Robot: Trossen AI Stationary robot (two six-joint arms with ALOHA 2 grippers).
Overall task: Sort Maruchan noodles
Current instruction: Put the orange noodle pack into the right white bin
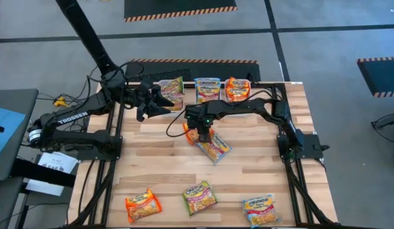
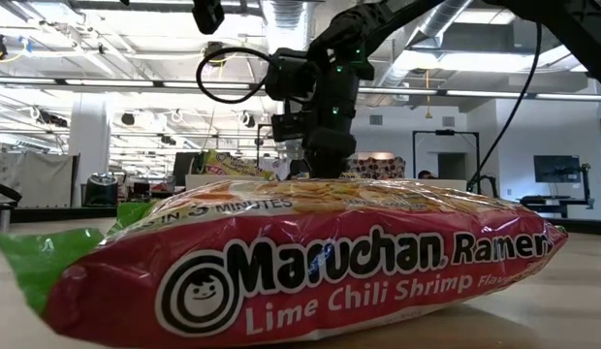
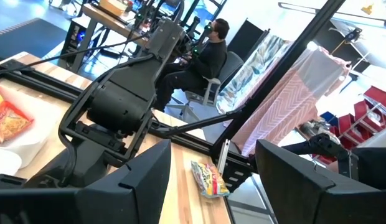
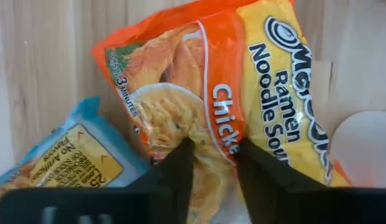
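1. Right hand at table centre, fingers closing on orange packet beside blue packet.
2. Left hand spread, raised near green packet.

A red-and-green plastic ramen packet is showing "Maruchan Ramen, Lime Chili Shrimp"; an orange plastic packet is reading "Ramen Noodle"; the dark left arm is bearing "TROSSEN".

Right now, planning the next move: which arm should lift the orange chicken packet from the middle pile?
Right. The right gripper is already closing on the orange chicken packet; the left gripper hovers open near the far edge.
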